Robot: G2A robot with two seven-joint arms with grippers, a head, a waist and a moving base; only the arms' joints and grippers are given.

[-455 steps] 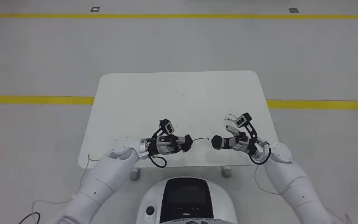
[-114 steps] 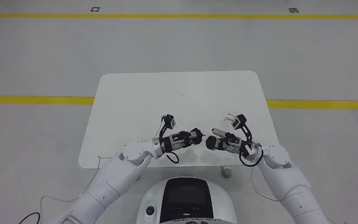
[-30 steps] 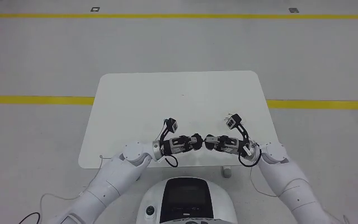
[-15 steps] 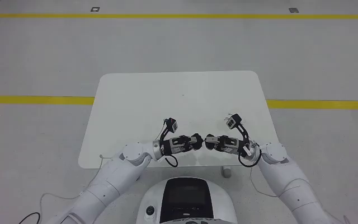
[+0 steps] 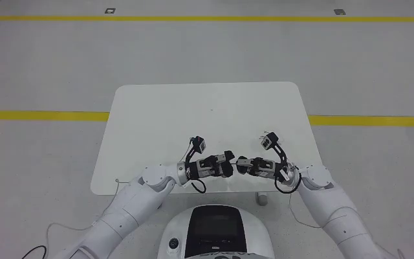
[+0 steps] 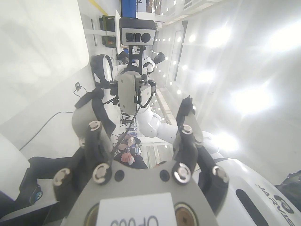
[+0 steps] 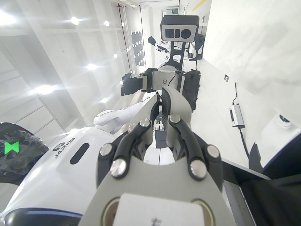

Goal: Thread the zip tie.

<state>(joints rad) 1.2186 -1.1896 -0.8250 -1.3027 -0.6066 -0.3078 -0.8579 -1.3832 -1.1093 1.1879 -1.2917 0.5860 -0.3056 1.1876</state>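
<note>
Both arms hover over the near edge of the white table point(image 5: 194, 110), tip to tip. My left gripper point(image 5: 227, 162) is open, its dark fingers point(image 6: 93, 109) spread wide on either side of the right gripper point(image 6: 135, 95). My right gripper point(image 5: 240, 163) is shut, its pale fingers point(image 7: 168, 104) pressed together and pointing into the open left gripper point(image 7: 160, 81). A thin black strand, the zip tie point(image 6: 128, 130), sticks out level from the right gripper's closed tips. Where exactly it is pinched is hidden between the pads.
The far part of the table top is bare. Yellow floor lines point(image 5: 52, 115) run behind and beside the table. A grey power adapter point(image 7: 235, 116) with its cable lies on the floor.
The grippers have drawn together from well apart until their tips meet. The left gripper, which held the zip tie earlier, has spread its fingers in the last half second.
</note>
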